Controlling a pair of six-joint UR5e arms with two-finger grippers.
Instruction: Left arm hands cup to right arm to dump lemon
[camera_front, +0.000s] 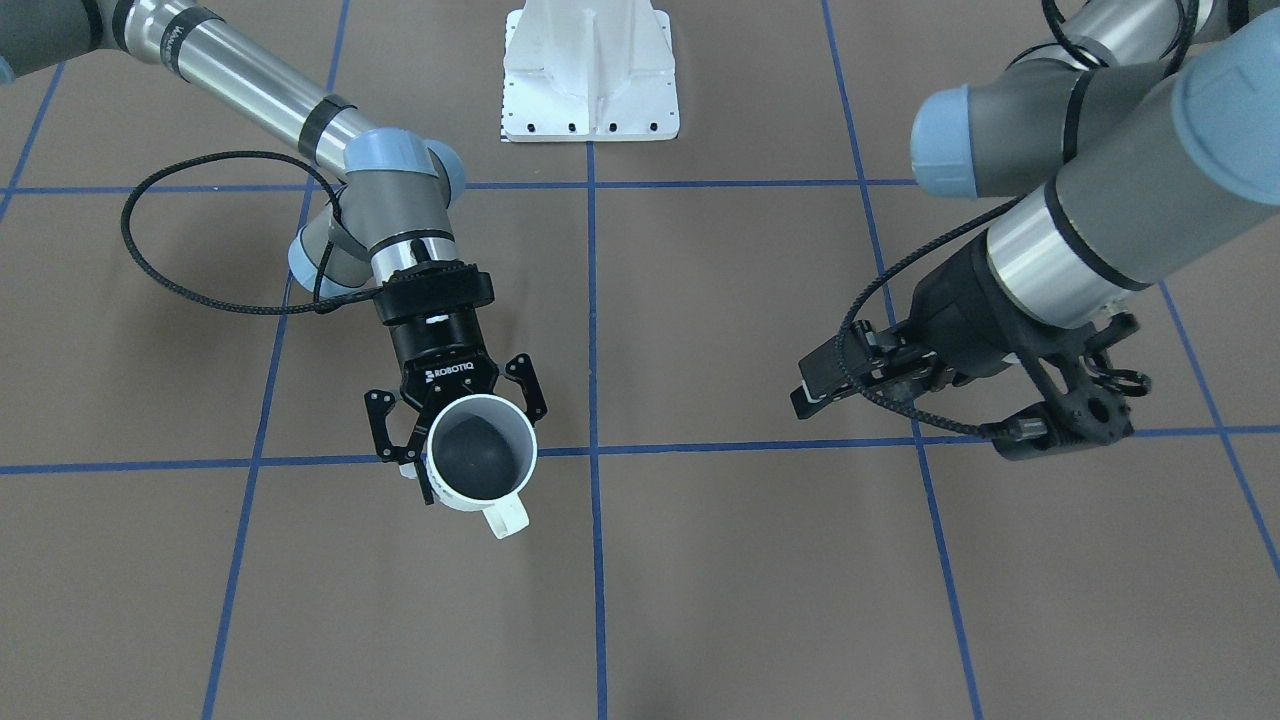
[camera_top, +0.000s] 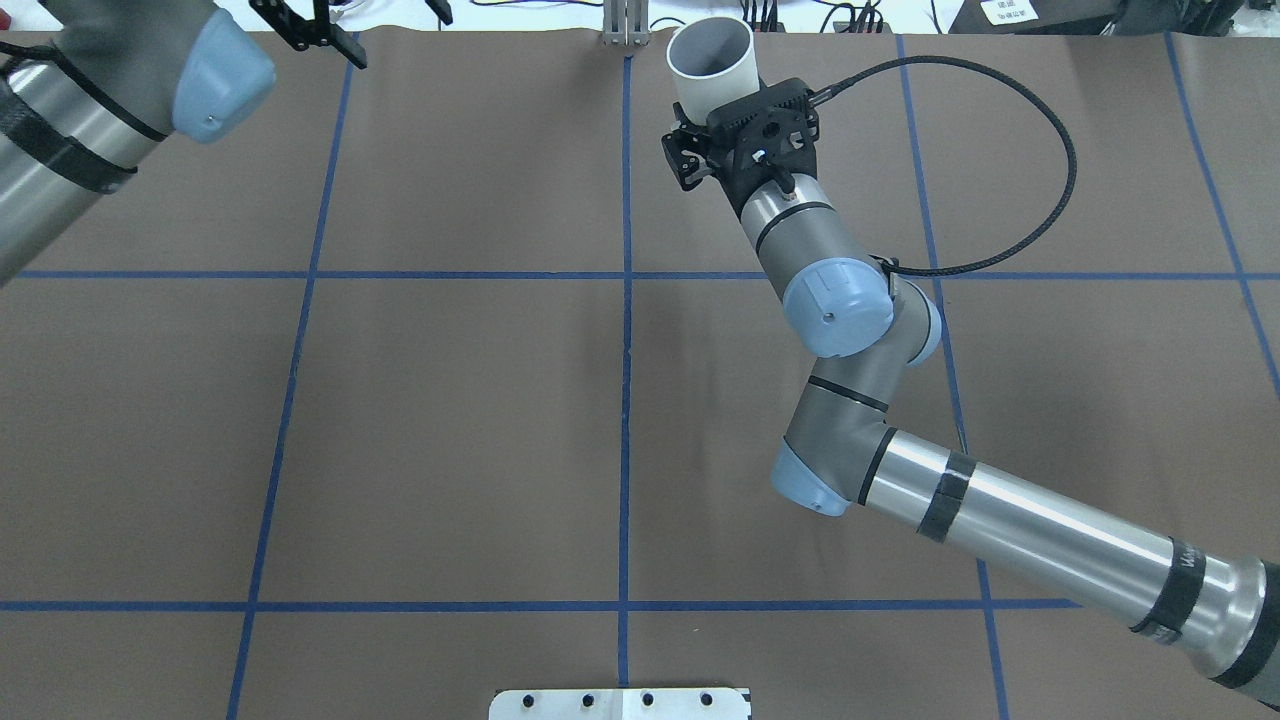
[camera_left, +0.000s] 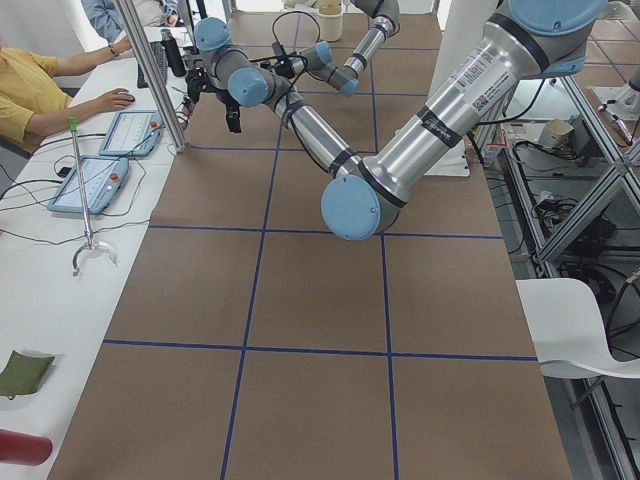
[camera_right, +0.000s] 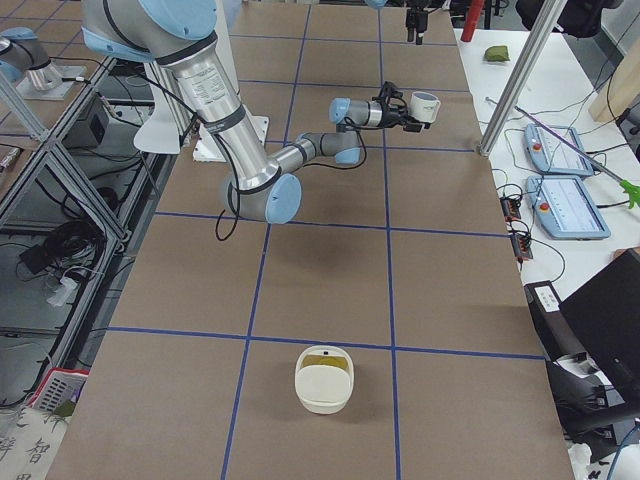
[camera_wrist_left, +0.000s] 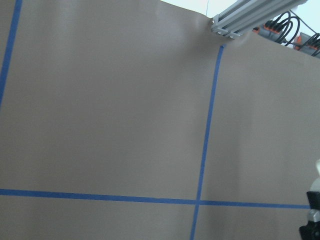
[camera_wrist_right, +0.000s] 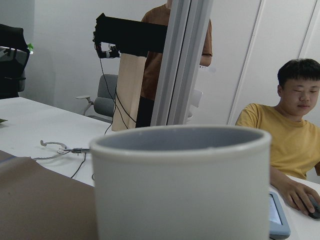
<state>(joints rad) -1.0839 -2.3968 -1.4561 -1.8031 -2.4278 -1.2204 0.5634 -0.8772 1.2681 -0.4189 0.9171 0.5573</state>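
Observation:
The white cup (camera_front: 485, 452) stands upright, mouth up, handle pointing away from the wrist. My right gripper (camera_front: 465, 425) is shut on its wall and holds it above the table near the operators' edge. The cup also shows in the overhead view (camera_top: 712, 62), the exterior right view (camera_right: 425, 104) and close up in the right wrist view (camera_wrist_right: 180, 190). Its grey inside shows only a dark shade; I cannot make out the lemon. My left gripper (camera_top: 385, 25) is open and empty, well apart from the cup.
A white container (camera_right: 324, 380) with something yellowish inside stands on the table at my right end. The white base plate (camera_front: 590, 75) sits at the robot's side. An aluminium post (camera_top: 625, 25) stands at the far edge. Operators and tablets (camera_right: 560, 205) are beyond it.

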